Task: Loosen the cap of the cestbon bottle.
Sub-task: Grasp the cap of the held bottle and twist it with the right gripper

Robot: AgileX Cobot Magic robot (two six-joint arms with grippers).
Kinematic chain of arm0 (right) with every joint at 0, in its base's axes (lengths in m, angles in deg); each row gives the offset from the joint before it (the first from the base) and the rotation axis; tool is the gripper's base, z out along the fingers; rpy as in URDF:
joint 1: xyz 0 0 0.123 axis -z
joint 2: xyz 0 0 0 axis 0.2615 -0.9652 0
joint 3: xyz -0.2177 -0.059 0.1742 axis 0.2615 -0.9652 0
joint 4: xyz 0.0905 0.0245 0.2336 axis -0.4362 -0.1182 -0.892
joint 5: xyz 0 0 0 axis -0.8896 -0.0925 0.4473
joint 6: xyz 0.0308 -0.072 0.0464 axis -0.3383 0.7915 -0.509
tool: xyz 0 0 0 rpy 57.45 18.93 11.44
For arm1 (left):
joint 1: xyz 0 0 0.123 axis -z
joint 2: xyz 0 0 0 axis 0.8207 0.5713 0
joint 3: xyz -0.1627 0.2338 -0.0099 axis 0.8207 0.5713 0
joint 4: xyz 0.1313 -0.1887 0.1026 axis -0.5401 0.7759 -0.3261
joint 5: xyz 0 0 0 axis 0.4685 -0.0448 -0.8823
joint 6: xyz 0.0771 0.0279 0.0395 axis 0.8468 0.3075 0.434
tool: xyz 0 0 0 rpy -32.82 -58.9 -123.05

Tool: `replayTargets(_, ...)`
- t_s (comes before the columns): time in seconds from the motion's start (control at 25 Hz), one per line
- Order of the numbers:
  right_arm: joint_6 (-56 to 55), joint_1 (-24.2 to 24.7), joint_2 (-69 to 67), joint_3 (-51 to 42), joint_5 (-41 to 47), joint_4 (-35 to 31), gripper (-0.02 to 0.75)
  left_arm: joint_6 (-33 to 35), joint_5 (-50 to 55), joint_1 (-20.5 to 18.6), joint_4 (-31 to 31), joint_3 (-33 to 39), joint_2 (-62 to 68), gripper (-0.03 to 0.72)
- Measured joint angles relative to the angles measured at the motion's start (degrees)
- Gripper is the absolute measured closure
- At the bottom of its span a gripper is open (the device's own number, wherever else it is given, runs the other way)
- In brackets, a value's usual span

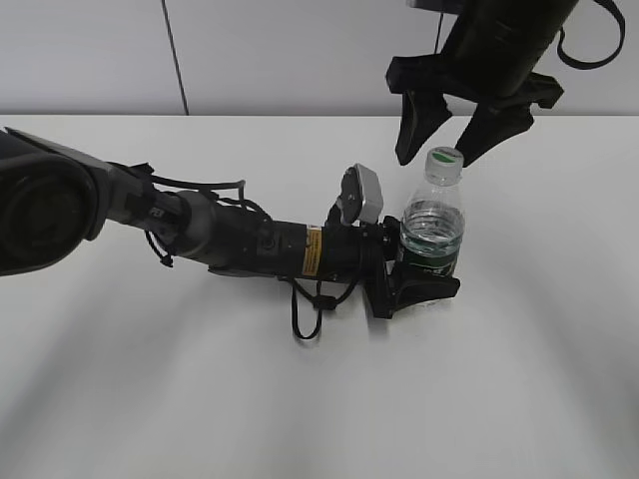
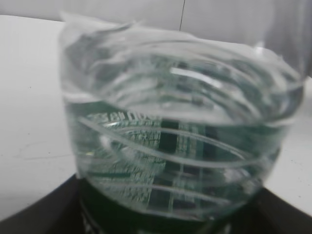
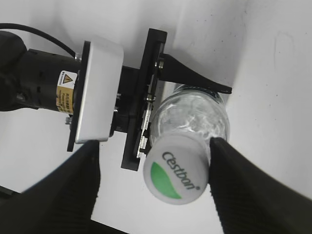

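The cestbon bottle (image 1: pixel 433 225) stands upright on the white table, clear with a dark green label band. My left gripper (image 1: pixel 419 279) is shut on its lower body at the label; the left wrist view is filled by the ribbed bottle (image 2: pixel 175 141). The white cap (image 1: pixel 445 158) with a green mark and lettering shows from above in the right wrist view (image 3: pixel 176 169). My right gripper (image 1: pixel 439 135) hangs open just above the cap. In the right wrist view its fingers (image 3: pixel 153 170) straddle the cap; the right finger is close beside it, the left one stands well apart.
The white table (image 1: pixel 539 379) runs back to a pale wall (image 1: pixel 300 50). My left arm (image 1: pixel 230 239) with loose black cables lies low across the table from the left. The left wrist camera housing (image 3: pixel 95 92) sits just left of the bottle.
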Motion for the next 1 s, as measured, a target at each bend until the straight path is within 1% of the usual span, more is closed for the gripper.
replayTargets(0.12,-0.1,0.0,0.0,0.0,0.0,0.9,0.214,0.0,0.0,0.0,0.0,0.0,0.0,0.186)
replayTargets(0.2,-0.2,0.0,0.0,0.0,0.0,1.4,0.228,0.0,0.0,0.0,0.0,0.0,0.0,0.186)
replayTargets(0.48,-0.2,0.0,0.0,0.0,0.8,3.1,0.342,0.0,0.0,0.0,0.0,0.0,0.0,0.186)
replayTargets(0.76,1.4,0.0,0.0,0.0,1.4,3.2,0.435,0.0,0.0,0.0,0.0,0.0,0.0,0.186)
replayTargets(1.0,6.8,0.0,0.0,0.0,1.5,3.2,0.435,0.0,0.0,0.0,0.0,0.0,0.0,0.186)
